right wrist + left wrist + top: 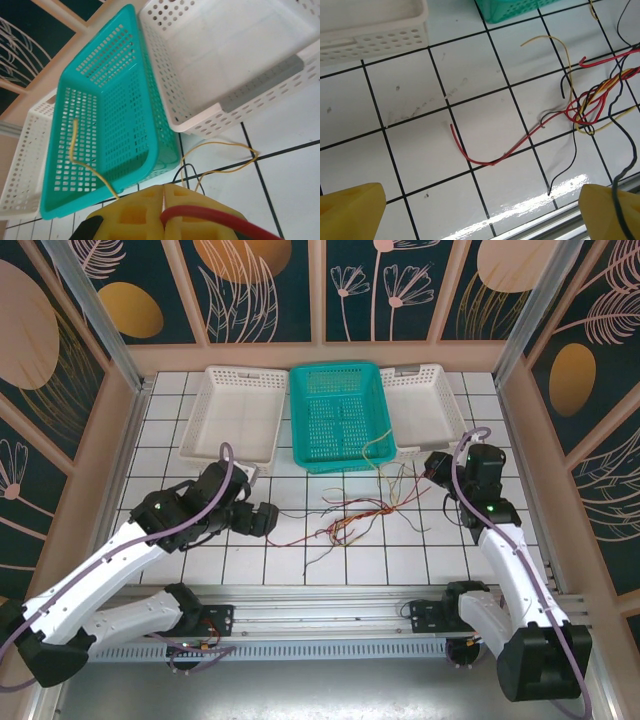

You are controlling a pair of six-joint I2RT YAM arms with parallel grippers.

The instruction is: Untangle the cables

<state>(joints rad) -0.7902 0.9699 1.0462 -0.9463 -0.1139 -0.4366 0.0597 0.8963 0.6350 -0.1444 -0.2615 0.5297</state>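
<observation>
**Top external view.** The cables (352,514) lie in a loose tangle on the tiled table (300,565), in front of the teal basket (335,415) and between the two arms. The left white basket (235,410) and the right white basket (425,400) flank the teal one. The left gripper (264,519) is raised, left of the tangle and apart from it. The right gripper (437,468) is to the right of the tangle, near the front corner of the right white basket.

**Left wrist view.** The jaws of the left gripper (480,220) stand wide apart, with the yellow fingertips (355,210) at the lower corners and bare tile between them. A long red strand (492,161) curves across the tiles to the knot (592,105) of red, yellow and black wires at the right.

**Right wrist view.** The pads of the right gripper (164,200) are pressed together. A red cable (210,215) comes out of the seam and arcs over one pad, so it is clamped. A yellow cable (75,145) rises from beside the pads across the teal basket (115,100); whether it lies inside cannot be told.
</observation>
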